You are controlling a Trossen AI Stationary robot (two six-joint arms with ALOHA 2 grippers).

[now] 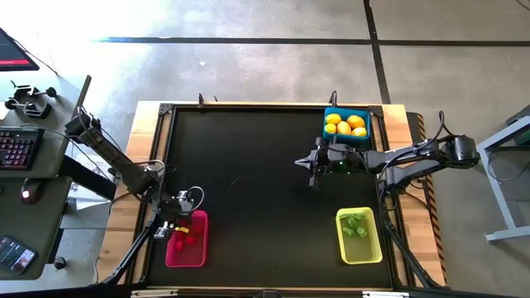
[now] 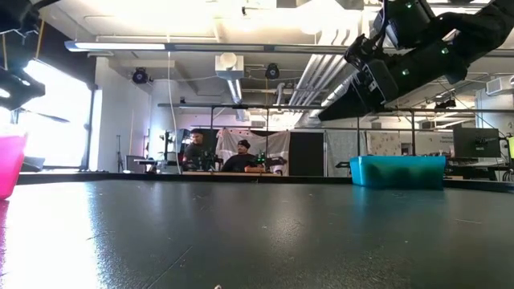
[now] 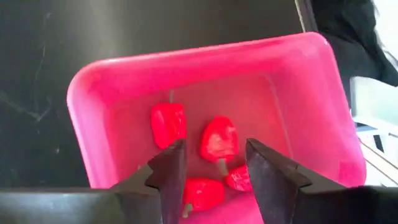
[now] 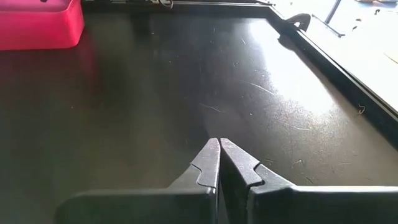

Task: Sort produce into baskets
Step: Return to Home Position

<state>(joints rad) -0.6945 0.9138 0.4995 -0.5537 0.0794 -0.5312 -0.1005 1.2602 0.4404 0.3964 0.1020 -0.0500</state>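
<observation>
Pink-red basket (image 1: 169, 252) lower left holds red pieces (image 3: 168, 123). Left gripper (image 3: 216, 149) hangs just over it, fingers parted, empty. Right gripper (image 1: 313, 168) centre-right, closed on nothing. Risk: on pulling back, the left fingers may snag the rim and drag the basket.

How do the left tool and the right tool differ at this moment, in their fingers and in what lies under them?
The left tool has its fingers apart; the right tool has them pressed together. The left tool hangs over the pink basket with red pieces in it; the right tool is over the black table, near the blue basket. Both hold nothing.
</observation>
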